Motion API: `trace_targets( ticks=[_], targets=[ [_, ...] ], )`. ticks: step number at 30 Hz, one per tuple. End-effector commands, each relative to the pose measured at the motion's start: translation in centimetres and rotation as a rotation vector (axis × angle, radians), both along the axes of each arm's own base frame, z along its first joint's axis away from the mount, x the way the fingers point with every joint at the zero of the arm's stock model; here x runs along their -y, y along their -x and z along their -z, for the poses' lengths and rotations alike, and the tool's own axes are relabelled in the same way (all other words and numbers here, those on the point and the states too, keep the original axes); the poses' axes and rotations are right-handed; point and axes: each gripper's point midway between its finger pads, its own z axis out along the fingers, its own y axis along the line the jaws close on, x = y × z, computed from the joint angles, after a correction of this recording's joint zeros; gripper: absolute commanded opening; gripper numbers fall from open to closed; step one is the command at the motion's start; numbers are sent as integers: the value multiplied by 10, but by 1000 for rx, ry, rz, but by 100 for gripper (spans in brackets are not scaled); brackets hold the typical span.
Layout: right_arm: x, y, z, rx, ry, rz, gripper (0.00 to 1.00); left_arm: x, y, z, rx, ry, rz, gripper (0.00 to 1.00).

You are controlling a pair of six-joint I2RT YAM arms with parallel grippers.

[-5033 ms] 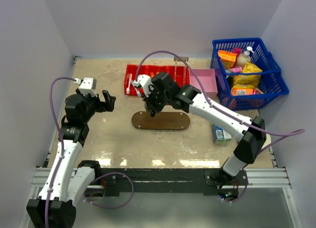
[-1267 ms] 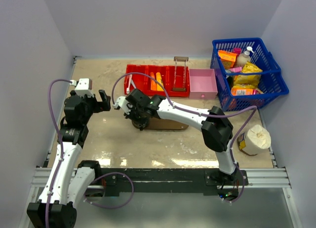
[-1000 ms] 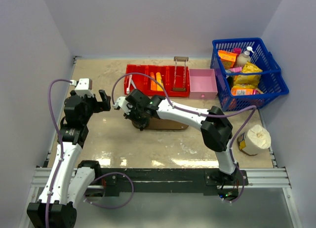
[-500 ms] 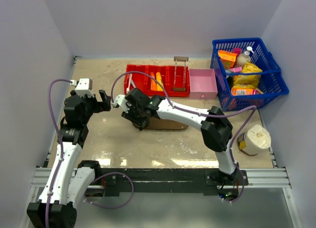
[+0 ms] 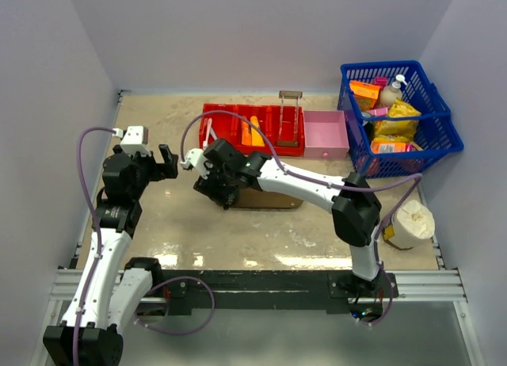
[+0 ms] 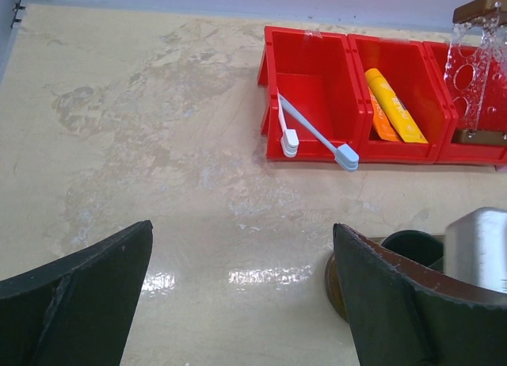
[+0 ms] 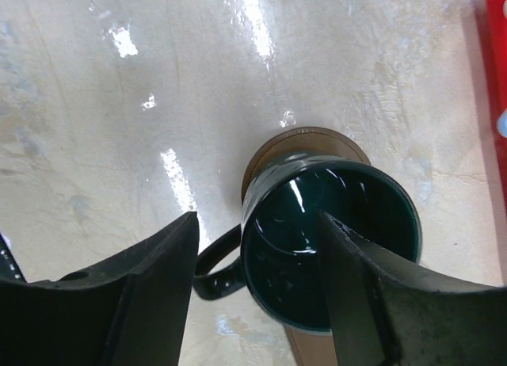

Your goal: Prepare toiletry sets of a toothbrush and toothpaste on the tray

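Note:
The dark brown oval tray [image 5: 273, 198] lies mid-table, and a dark green mug [image 7: 329, 247] stands on its left end [image 7: 309, 140]. My right gripper [image 7: 257, 223] [image 5: 222, 193] is open astride the mug's wall, one finger inside the cup and the other outside by the handle [image 7: 218, 267]. Two white toothbrushes [image 6: 317, 136] [image 5: 208, 136] lean out of the left compartment of the red bin [image 6: 309, 61]. A yellow and an orange toothpaste tube [image 6: 394, 106] [image 5: 253, 131] lie in its middle compartment. My left gripper [image 6: 242, 227] [image 5: 168, 162] hangs open and empty over bare table, left of the tray.
A clear stand with a brown top [image 5: 290, 116] sits in the bin's right compartment. A pink box [image 5: 326, 134] is beside the bin, and a blue basket [image 5: 432, 104] of goods is at the back right. A pale roll [image 5: 412, 222] stands near the right arm's base.
The right gripper's jaws have spread apart off the mug's wall. The mug stays standing on the tray's left end. The left arm has not moved.

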Motion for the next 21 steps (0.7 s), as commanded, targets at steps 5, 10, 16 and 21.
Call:
trace_targets(
  ticks=[5,10,16,21],
  targets=[
    [-4,5,-60,60,-153,-4,67,-3,-1,-22,67,-10,-11,100],
    [1,8,-83,50,-240,9,68,-8,0,-28,83,-3,-40,100],
    [28,-4,-120,7,-417,96,69,-24,3,-34,103,35,-160,100],
    [89,-49,-138,50,-519,357,70,-47,3,-21,61,52,-312,100]
  ],
)
